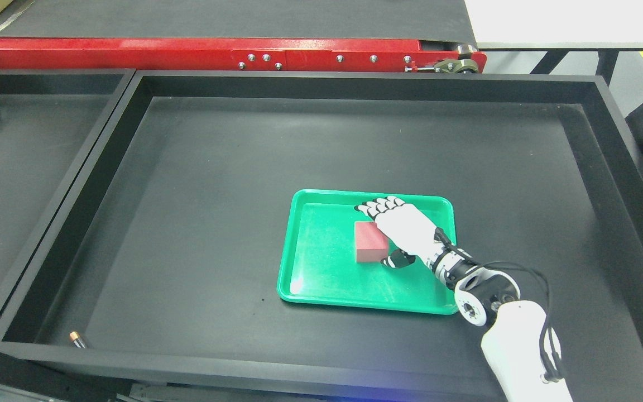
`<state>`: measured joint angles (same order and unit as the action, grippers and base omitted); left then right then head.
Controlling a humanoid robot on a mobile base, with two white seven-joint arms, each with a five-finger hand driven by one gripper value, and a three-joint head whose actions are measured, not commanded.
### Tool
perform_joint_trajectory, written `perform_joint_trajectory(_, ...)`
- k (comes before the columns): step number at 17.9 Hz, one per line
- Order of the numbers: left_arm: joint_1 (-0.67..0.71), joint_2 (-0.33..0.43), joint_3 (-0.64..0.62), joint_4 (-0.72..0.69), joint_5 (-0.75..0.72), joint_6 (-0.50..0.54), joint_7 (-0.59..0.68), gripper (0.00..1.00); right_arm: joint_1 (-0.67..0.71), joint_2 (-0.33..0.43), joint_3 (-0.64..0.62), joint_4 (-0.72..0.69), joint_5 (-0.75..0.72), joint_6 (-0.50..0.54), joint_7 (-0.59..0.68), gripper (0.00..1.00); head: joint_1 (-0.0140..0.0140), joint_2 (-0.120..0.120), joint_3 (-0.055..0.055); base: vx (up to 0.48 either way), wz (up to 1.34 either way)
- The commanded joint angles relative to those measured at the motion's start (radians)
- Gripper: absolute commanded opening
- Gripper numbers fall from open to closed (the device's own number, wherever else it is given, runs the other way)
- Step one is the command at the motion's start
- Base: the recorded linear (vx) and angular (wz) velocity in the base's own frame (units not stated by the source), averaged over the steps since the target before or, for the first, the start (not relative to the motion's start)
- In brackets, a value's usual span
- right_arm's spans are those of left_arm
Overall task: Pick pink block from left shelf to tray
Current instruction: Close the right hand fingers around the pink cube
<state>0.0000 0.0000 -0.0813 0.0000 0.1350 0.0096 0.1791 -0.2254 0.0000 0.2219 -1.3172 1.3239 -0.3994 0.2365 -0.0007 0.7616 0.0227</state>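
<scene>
The right arm enters at the lower right corner, its white forearm shell and black cabling nearest the camera, with a round wrist joint just above. It reaches up and to the left over the near right corner of the green tray.

The right hand is over the tray, palm down, white back uppermost. Its fingers are extended and loosely spread beyond the far right edge of the pink block; the dark thumb tip sits at the block's near right corner. The hand lies against or just over the block's right side, but the fingers are not wrapped around it (whether the palm actually touches the block cannot be told from this view). The hand reads as open, gripping nothing.

The pink block rests flat on the tray floor, a little right of the tray's centre, its top face and near face both visible.

The tray lies on the dark floor of a large black bin with raised walls, right of the bin's middle. A small cylindrical object with a copper-coloured tip lies in the bin's near left corner, well apart from the tray.

A second black compartment adjoins on the left. A red conveyor frame runs across behind both.
</scene>
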Motion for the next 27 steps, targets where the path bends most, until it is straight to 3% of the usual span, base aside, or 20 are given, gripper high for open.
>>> perform_joint_trajectory(1,-0.029,0.017,0.000,-0.017,0.000,0.000,0.000,1.00,-0.014,-0.017,0.005,0.098,0.000,-0.015,0.017,0.99,0.0000,0.000,0.000,0.000,0.00)
perform_joint_trajectory(5,-0.029,0.017,0.000,-0.017,0.000,0.000,0.000,1.00,-0.025,-0.017,0.002,0.115,-0.008,-0.018,0.027,0.93,0.0000,0.000,0.000,0.000,0.00)
perform_joint_trajectory(6,-0.031,0.017,0.000,-0.017,0.000,0.000,0.000,1.00,-0.025,-0.017,0.002,0.115,-0.008,-0.018,0.027,0.86,0.0000,0.000,0.000,0.000,0.00)
perform_joint_trajectory(10,-0.029,0.017,0.000,-0.017,0.000,0.000,0.000,1.00,-0.025,-0.017,0.002,0.121,-0.008,-0.021,0.027,0.40,0.0000,0.000,0.000,0.000,0.00)
perform_joint_trajectory(14,-0.031,0.017,0.000,-0.017,0.000,0.000,0.000,1.00,-0.022,-0.017,-0.012,0.119,-0.014,-0.065,0.006,0.08,0.0000,0.000,0.000,0.000,0.00)
perform_joint_trajectory(15,-0.029,0.017,0.000,-0.017,0.000,0.000,0.000,1.00,-0.022,-0.017,-0.013,0.119,-0.020,-0.071,-0.009,0.03,0.0000,0.000,0.000,0.000,0.00)
perform_joint_trajectory(21,-0.029,0.017,0.000,-0.017,0.000,0.000,0.000,1.00,-0.022,-0.017,-0.078,0.079,-0.075,-0.114,-0.106,0.01,0.0000,0.000,0.000,0.000,0.00)
perform_joint_trajectory(27,-0.029,0.017,0.000,-0.017,0.000,0.000,0.000,1.00,0.012,-0.024,-0.202,-0.028,-0.201,-0.261,-0.230,0.02,0.0000,0.000,0.000,0.000,0.00)
